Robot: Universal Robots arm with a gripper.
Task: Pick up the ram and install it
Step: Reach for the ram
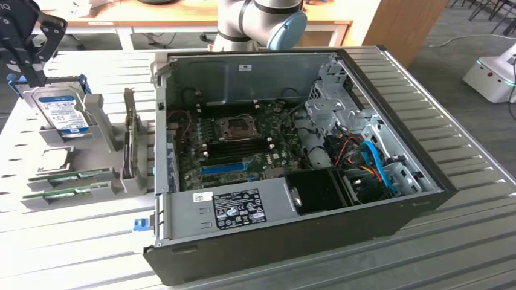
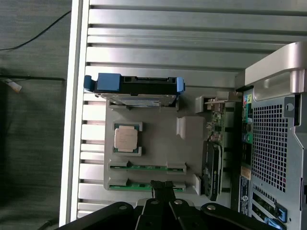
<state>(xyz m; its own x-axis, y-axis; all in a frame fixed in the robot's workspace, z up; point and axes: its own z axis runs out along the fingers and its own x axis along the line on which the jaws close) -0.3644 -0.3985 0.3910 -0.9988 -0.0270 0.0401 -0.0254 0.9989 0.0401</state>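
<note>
While the gripper [image 1: 31,77] hangs above the parts tray [image 1: 103,128], arm pose: the arm [image 1: 251,24] rises behind the open computer case [image 1: 282,151] and reaches to the exterior view's left, wrist pointing down.
Gripper height: well above the tray, over the end where the ram lies.
Gripper state: fingers pressed together, nothing between them; in the wrist view the gripper [image 2: 163,185] shows its closed black tips.
Ram: the ram [image 1: 58,194] lies on its long edge in the outermost slot of the tray, at the end away from the hard drive.
Ram against gripper: apart, with the ram below; in the wrist view the closed tips line up over the ram [image 2: 139,186] near its middle.
Second stick: the second stick [image 2: 146,167] sits in the neighbouring slot, parallel and just beside the ram.
Between sticks and drive: a square processor chip [image 2: 126,139] lies flat.
Surface: the tray and case rest on a slatted metal table [image 1: 451,241].
</note>
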